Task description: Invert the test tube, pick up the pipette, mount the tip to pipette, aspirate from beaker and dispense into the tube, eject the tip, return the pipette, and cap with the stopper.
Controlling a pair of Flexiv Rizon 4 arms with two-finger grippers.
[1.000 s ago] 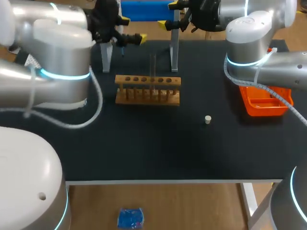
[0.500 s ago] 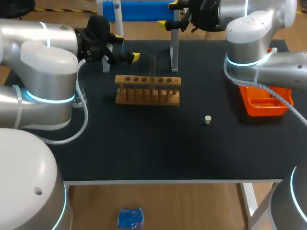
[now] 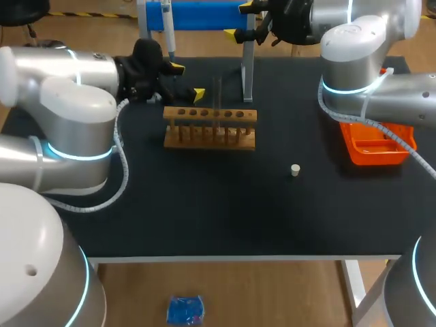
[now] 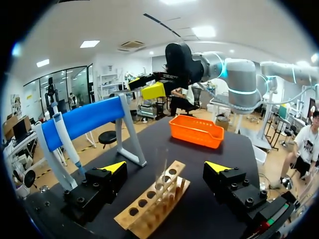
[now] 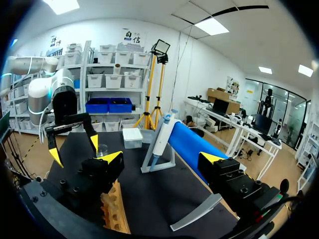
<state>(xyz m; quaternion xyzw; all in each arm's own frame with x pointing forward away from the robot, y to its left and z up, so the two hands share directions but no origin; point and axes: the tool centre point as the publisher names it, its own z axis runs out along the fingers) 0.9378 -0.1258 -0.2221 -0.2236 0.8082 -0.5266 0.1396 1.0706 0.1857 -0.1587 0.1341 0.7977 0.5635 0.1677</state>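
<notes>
Test tube [image 3: 218, 92] stands in the rack [image 3: 210, 131], left claw [image 3: 188, 80] spread empty near it (right claw [image 3: 238, 20] likewise).

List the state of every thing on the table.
Test tube: standing in the rack, uncapped.
Pipette: hanging on the blue stand.
Stopper: loose on the table.
Left pincer: open, empty.
Right pincer: open, empty.
</notes>
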